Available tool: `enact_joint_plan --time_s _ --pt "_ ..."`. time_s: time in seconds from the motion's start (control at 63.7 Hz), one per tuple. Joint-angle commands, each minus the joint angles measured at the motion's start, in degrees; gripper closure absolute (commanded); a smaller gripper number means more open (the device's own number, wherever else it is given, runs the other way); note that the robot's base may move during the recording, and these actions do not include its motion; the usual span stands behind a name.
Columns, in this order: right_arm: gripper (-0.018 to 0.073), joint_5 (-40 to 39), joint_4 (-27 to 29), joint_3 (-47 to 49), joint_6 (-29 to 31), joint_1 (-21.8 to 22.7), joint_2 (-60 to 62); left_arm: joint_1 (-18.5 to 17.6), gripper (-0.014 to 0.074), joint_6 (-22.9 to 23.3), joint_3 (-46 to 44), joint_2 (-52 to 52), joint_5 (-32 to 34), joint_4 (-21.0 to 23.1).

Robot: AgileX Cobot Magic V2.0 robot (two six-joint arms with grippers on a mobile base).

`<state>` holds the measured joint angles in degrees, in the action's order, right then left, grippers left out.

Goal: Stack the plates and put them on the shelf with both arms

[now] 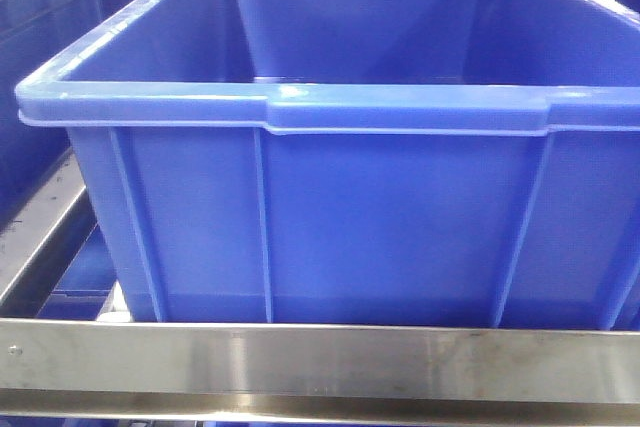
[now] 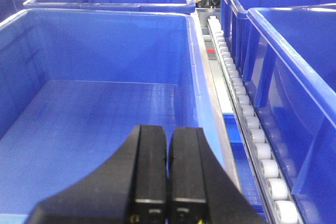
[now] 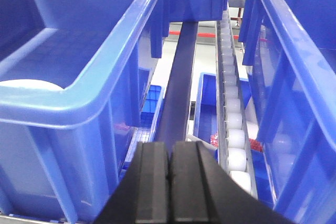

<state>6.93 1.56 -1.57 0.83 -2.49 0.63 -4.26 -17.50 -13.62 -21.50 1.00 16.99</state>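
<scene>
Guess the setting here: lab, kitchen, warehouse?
Likely a warehouse or factory flow rack: large blue plastic bins sit on a brushed stainless-steel shelf rail, with white roller tracks running between bin rows.

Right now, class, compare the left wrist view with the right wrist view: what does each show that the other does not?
Only the left wrist view shows the bare floor of the blue bin below the left end effector. Only the right wrist view shows a white rounded edge inside a bin, possibly a plate, and the dark rail. Both show shut fingers, blue bins and white rollers.
</scene>
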Motion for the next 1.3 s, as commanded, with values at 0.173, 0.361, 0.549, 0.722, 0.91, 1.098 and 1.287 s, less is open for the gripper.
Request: enact_joint_plan --time_s 0.173,0.361,0.549,0.722,0.91,1.098,1.287 --pt "0.0504 -4.6 -0.7 -0.1 0.0 0.5 1.1 0.1 0.0516 0.1 -1.7 -0.3 4.6 0.2" --pt "0.0504 -4.6 -0.7 -0.1 0.0 0.5 1.1 0.1 0.0516 0.1 -1.7 -0.3 4.6 0.2" --pt "0.0504 -4.6 -0.7 -0.1 0.0 0.5 1.1 0.1 0.0516 0.1 -1.3 -0.3 4.7 0.2" --pt "0.0504 -4.6 -0.7 -0.1 0.0 0.5 1.1 0.1 0.0516 0.8 1.5 0.6 7.8 -0.1" --pt "0.0504 -4.6 -0.7 -0.1 0.0 0.5 1.1 0.1 0.0516 2.6 3.0 6.2 6.0 -8.3" --pt "0.0504 -4.6 -0.7 -0.1 0.0 0.5 1.1 1.3 0.0516 6.3 6.6 12.8 3.5 -12.1" --pt "0.0504 -4.6 -0.7 -0.1 0.0 0.5 1.1 2.4 0.0516 6.6 10.5 18.1 3.5 -12.6"
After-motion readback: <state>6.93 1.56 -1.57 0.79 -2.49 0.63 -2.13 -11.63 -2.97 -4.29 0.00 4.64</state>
